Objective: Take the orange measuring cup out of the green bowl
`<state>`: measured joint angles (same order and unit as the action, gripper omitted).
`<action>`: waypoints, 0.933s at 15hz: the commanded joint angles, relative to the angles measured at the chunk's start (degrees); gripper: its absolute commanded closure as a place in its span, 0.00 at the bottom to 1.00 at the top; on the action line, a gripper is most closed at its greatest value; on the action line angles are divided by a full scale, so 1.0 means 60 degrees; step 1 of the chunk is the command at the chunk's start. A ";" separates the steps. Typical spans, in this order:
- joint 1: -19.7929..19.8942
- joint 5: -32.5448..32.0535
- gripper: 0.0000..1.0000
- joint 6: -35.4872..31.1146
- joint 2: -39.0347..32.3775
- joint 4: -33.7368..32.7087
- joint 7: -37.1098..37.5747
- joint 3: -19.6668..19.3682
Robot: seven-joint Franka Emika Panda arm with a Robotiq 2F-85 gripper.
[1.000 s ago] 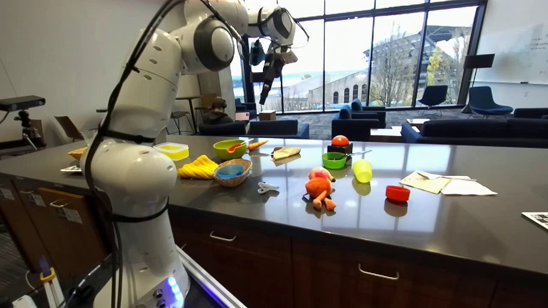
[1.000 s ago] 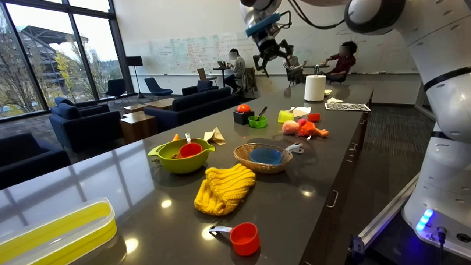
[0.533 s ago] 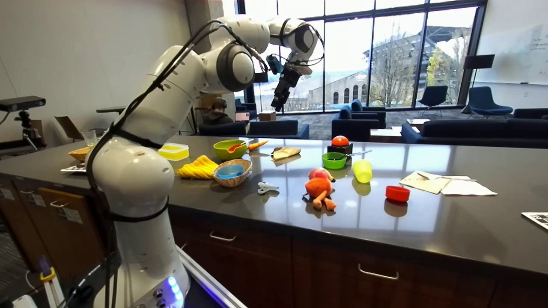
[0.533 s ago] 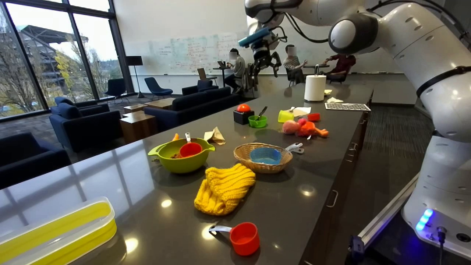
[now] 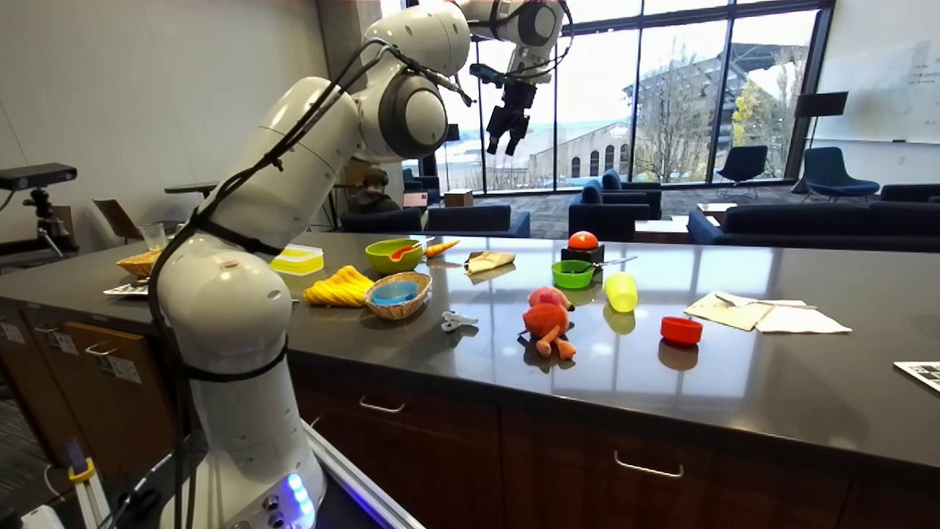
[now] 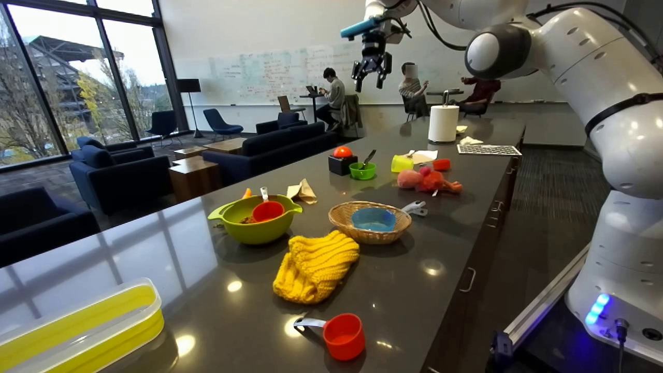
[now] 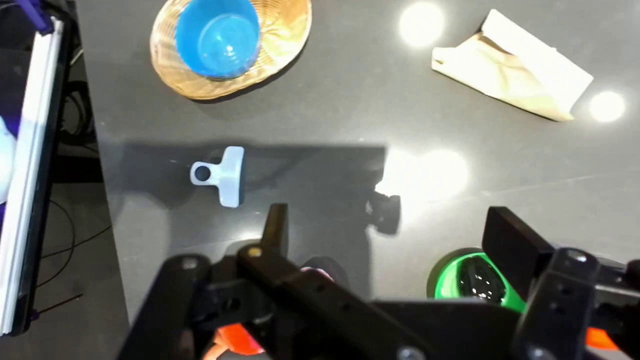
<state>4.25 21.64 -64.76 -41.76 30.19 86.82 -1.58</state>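
The gray countertop [image 5: 793,389] is the largest surface in my workspace and supports the loose items listed below. My arm [image 5: 308,169] stands alongside it and extends over it. My gripper [image 7: 386,210] hangs well above the countertop, with its tips directed downward. The fingers [image 7: 275,230] are spread wide; in the wrist view, the gap between them shows bare countertop, shadow and glare.

The yellow container [image 6: 137,329], fitted with a translucent rim, lies well apart from the gripper. The green bowl [image 6: 259,233] stands upright, with a tab on one side of its rim and a pouring lip on the other. The wicker basket [image 6: 375,238] stands near the bowl. The yellow knitted cloth [image 6: 316,267] lies just beside the basket; I cannot tell whether the two touch. The plush toy [image 5: 547,321], pink and orange, lies on the countertop. The black box [image 6: 342,166] has a red domed top; the small green dish [image 6: 362,173] stands just beside it. The blue cup [image 6: 374,220] is in the wicker basket.

The orange measuring cup [image 6: 268,210] is inside the green bowl in both exterior views. In an exterior view, its handle extends past the far rim. The red measuring cup [image 6: 344,339] stands on the countertop near the knitted cloth. The white clip [image 7: 227,175] lies flat near the basket.
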 commanded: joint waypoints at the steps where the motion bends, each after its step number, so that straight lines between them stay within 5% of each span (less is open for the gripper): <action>1: -0.0012 0.0000 0.00 -0.0044 0.0004 -0.0058 0.0052 0.0002; 4: -0.0050 0.0000 0.00 -0.0032 -0.0034 -0.0018 0.0041 0.0002; 10: 0.0464 0.1699 0.00 -0.2685 -0.0311 -0.0168 0.2272 0.0186; 14: 0.1053 0.1487 0.00 -0.4195 -0.1031 -0.0941 0.3279 0.0609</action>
<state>7.32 30.94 -85.85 -44.15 29.83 101.37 -0.65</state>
